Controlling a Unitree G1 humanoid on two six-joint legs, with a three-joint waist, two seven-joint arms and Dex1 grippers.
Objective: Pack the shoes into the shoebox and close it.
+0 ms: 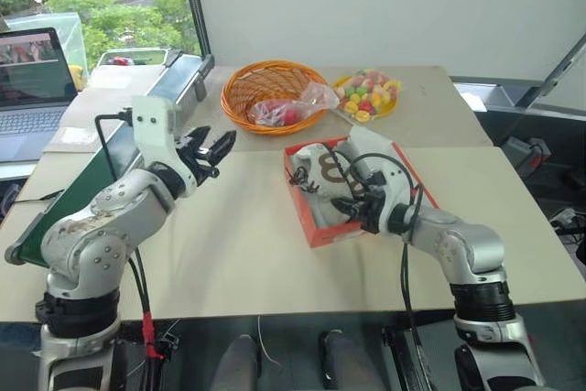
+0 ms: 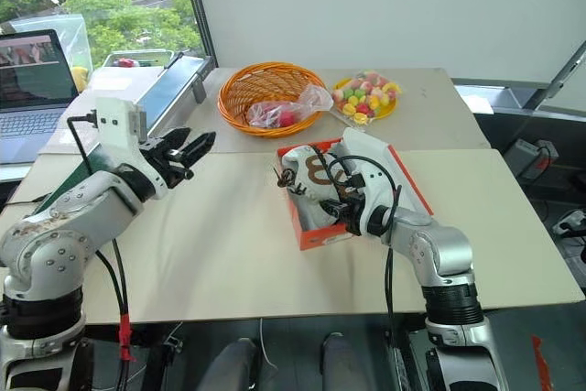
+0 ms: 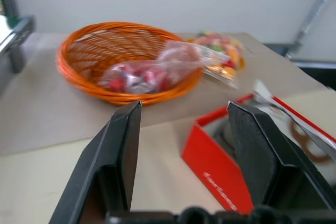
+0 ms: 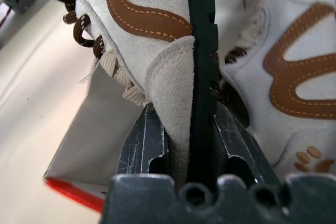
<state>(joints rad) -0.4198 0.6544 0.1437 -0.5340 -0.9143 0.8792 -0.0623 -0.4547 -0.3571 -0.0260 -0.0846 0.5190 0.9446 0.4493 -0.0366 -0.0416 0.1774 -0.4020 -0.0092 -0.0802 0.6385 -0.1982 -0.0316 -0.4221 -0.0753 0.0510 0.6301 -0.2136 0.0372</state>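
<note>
Right pincer [image 4: 181, 145] is clamped on one of the shoes [image 4: 157, 51], its fingers [image 4: 144, 142] pressing the pale suede side and black sole edge, holding it inside the shoebox [image 1: 322, 231]. Just beside the held shoe, past the pincer's other finger, lies the second shoe [image 4: 294, 93], also in the box. Left pincer [image 1: 212, 151] hangs empty above the surface [image 1: 229, 244], jaws standing apart, well to the side of the box. Beyond it sits an orange basket [image 3: 126, 61] with a plastic bag [image 3: 157, 69] inside.
</note>
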